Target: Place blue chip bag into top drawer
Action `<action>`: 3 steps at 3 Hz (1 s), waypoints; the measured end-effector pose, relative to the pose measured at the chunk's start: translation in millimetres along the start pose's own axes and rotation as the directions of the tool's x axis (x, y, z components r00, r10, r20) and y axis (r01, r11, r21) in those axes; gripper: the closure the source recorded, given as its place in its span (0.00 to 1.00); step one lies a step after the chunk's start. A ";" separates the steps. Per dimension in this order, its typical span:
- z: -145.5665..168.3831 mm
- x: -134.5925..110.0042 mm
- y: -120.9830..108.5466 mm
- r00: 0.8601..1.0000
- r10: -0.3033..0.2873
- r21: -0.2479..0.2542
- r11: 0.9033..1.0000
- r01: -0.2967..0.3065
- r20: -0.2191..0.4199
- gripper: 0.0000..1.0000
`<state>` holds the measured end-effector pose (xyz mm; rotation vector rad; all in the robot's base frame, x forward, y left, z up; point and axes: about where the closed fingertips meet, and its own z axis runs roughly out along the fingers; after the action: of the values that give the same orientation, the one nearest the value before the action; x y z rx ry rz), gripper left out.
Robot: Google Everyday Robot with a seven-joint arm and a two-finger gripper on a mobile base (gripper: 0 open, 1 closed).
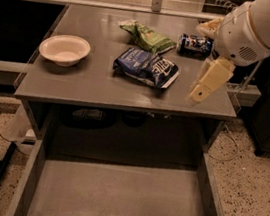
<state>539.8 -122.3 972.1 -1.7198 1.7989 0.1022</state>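
The blue chip bag [146, 67] lies flat near the middle of the grey table [102, 91], dark blue foil with white lettering. The top drawer [116, 198] is pulled out below the table's front edge, and its flat grey bottom is bare. My gripper [198, 93] hangs from the white arm [258, 27] over the table's right part. It points down and left, a short way to the right of the blue chip bag and not touching it. It holds nothing that I can see.
A green chip bag [148, 36] and a small blue soda can [195, 44] lie behind the blue bag. A white bowl [64, 49] stands at the table's left. Cables run over the speckled floor [261, 174] on both sides.
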 end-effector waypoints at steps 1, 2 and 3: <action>-0.2 0.4 0.2 1.000 -0.002 0.001 1.000 0.002 -0.004 0.00; 16.1 0.3 -7.7 1.000 -0.005 0.009 1.000 0.005 -0.002 0.00; 51.8 4.4 -34.9 0.998 0.055 0.033 0.998 -0.056 0.040 0.00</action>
<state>592.2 -106.6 941.6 -1.6339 1.8103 0.1267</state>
